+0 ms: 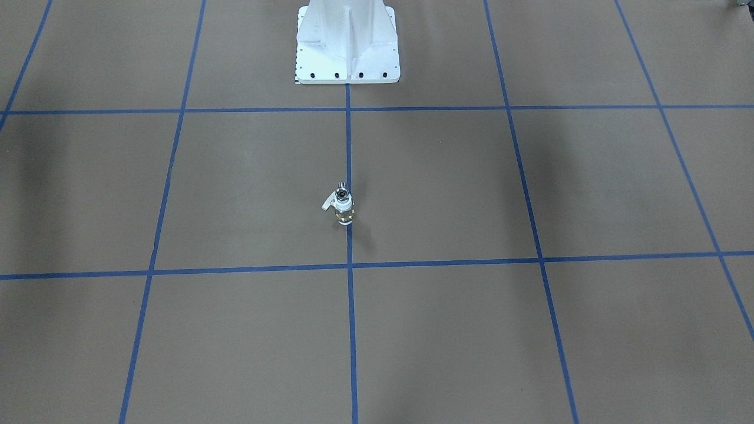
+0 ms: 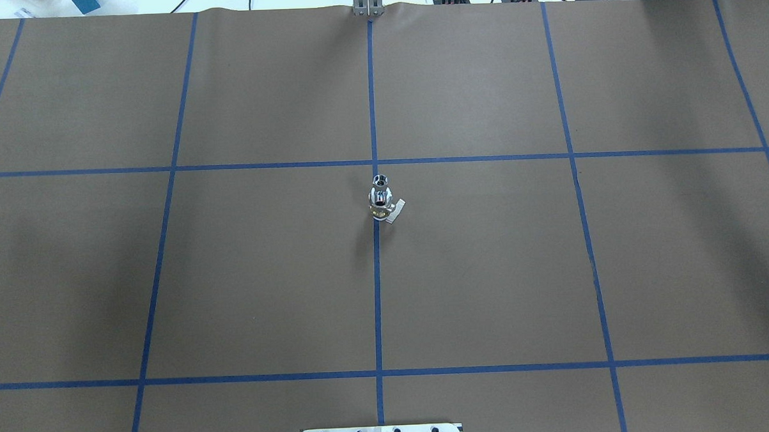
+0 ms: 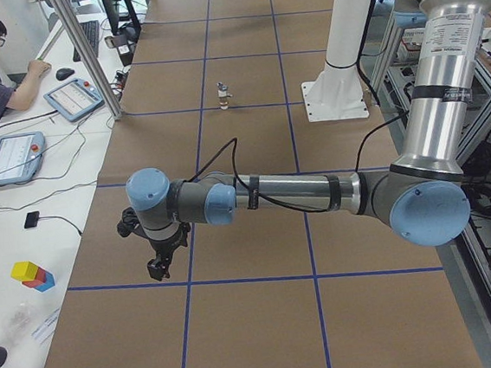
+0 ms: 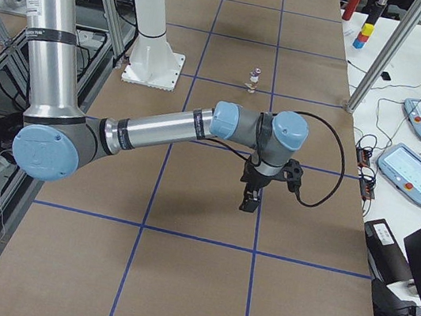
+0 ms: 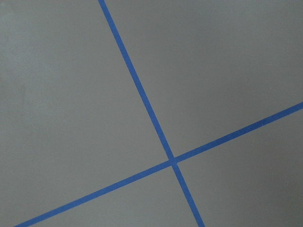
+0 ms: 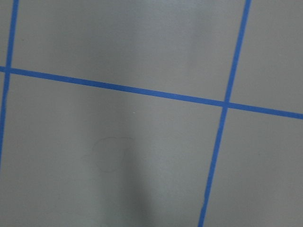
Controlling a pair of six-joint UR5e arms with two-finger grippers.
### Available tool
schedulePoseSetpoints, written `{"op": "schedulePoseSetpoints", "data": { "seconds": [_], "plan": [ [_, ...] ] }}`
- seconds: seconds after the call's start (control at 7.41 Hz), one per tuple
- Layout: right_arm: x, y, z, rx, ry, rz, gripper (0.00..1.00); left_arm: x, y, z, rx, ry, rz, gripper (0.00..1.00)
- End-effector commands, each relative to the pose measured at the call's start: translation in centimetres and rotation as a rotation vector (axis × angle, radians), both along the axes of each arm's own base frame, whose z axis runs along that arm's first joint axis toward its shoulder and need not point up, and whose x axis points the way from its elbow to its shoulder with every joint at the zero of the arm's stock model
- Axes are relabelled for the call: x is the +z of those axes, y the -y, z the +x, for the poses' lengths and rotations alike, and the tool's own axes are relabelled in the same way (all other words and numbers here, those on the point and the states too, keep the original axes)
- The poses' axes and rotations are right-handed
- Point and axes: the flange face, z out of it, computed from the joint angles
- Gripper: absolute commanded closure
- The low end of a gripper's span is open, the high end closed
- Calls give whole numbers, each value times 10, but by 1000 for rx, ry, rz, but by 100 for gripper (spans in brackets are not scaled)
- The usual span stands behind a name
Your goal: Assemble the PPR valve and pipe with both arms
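valve: valve (image 1: 344, 209) stands upright at the centre of the table (image 1: 177, 194), lever (image 1: 327, 204) out sideways.
pipe: pipe (image 1: 341, 191) sits on the valve's top end; looks mated, tightness not visible.
left pincer: left pincer (image 3: 157, 268) hangs low over the table, well apart from the valve; released or clenched, cannot tell.
right pincer: right pincer (image 4: 248, 204) likewise at the other end; cannot tell.
handling: probably light, rigid and tippy, metal slick. Grip the brass body clear of the lever, and the pipe by its sides.

Even, diffuse light is falling onto the bench (image 2: 265, 278), leaving broad soft shadows toward its side edges. The PPR valve (image 2: 381, 203) is casting a faint shadow. Wrist views are looking greyish and flat.
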Motion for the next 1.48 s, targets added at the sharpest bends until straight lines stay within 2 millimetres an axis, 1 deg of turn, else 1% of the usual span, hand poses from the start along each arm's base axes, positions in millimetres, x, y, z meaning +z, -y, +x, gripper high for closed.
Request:
{"op": "schedulePoseSetpoints", "data": {
  "seconds": [0.0, 0.13, 0.27, 0.4, 0.54, 0.67, 0.81, 0.94, 1.08, 1.35],
  "plan": [
    [27, -4, 14, 22, 1, 50, 0, -3, -24, -3, -7, 1, 19, 0],
    [35, -10, 22, 36, 4, 112, 0, 13, -32, -2, -6, 5, -14, 0],
    [51, -19, 34, 67, 3, 93, 0, 26, -44, -3, -7, 6, -36, 0],
    [68, -27, 45, 92, 1, 56, 0, 33, -51, -2, -8, 5, -51, 0],
    [80, -39, 51, 106, 2, 33, 0, 31, -48, -1, -13, 3, -55, 0],
    [87, -47, 51, 109, 5, 16, 0, 27, -46, -1, -39, -1, -72, 0],
    [87, -46, 51, 112, 6, 14, 0, 27, -46, -1, -52, -5, -83, 0],
    [79, -41, 51, 140, 5, 3, 0, 27, -46, 0, -51, -5, -85, 0],
    [76, -40, 50, 205, -1, -51, 0, 27, -46, -1, -52, -5, -85, 0],
    [73, -40, 50, 206, 1, -46, 0, 26, -45, -1, -52, -5, -83, 0]
  ]
}}
